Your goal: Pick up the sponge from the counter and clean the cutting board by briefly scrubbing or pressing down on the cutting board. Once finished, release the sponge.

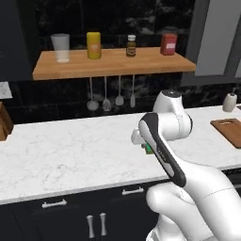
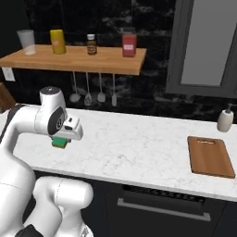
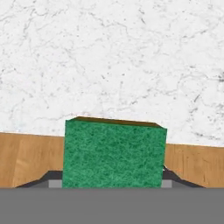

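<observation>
Across the whole width of both base views runs the counter (image 2: 134, 148), white marble over dark cabinets, and above its left part hangs a wooden wall shelf (image 1: 113, 63) bearing a clear cup (image 1: 60, 47), a yellow canister (image 1: 93, 45), a small brown bottle (image 1: 131, 45) and a red box (image 1: 168, 44), with four utensils (image 1: 112, 96) dangling beneath it. Next in size, the cutting board (image 2: 210, 156) lies flat at the counter's right end, whole in the right base view but cut off by the frame edge in the left one, and well apart from the arm; a soap dispenser (image 2: 225, 119) stands behind it. At the left edge of the left base view a brown wooden block (image 1: 4, 123) is half cropped. The hand (image 2: 62, 140) hangs over the left part of the counter, its fingertips hidden by the arm's own white casing in the left base view, where just a sliver of green peeps out. The right base view shows the sponge (image 2: 60, 143), green above yellow, directly under the hand; it seems to sit slightly clear of the marble, though that is hard to judge. From the hand view the sponge's green face sits squarely between the fingers, which pinch it from either side, their tips mostly covered by it.
</observation>
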Available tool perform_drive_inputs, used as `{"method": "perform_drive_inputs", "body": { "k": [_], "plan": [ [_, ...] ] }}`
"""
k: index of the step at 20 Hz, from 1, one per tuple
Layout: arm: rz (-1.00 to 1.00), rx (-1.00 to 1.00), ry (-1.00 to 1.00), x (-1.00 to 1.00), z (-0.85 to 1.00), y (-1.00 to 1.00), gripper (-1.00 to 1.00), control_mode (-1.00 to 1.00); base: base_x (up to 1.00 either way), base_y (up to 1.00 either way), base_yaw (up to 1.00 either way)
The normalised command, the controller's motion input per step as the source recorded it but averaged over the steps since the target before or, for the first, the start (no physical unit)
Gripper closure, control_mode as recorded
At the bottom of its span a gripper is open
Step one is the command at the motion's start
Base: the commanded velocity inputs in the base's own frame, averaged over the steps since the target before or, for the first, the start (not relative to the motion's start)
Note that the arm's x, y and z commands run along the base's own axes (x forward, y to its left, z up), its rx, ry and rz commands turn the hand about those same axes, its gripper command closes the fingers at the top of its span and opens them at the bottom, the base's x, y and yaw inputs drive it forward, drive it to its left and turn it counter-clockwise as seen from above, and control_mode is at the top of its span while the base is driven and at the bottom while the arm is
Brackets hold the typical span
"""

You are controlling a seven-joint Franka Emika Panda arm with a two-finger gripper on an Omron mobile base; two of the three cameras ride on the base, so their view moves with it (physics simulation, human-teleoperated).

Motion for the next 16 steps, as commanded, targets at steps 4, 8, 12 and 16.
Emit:
{"method": "perform_drive_inputs", "body": {
  "k": [4,8,12,16],
  "plan": [
    [0.0,0.0,0.0,0.0,0.0,0.0,1.0,1.0,-0.3,-1.0,0.0],
    [0.0,0.0,0.0,0.0,0.0,0.0,1.0,1.0,-0.02,-1.0,0.01],
    [0.0,0.0,0.0,0.0,0.0,0.0,1.0,1.0,0.0,-1.0,0.01],
    [0.0,0.0,0.0,0.0,0.0,0.0,1.0,1.0,0.01,-1.0,0.0]
  ]
}}
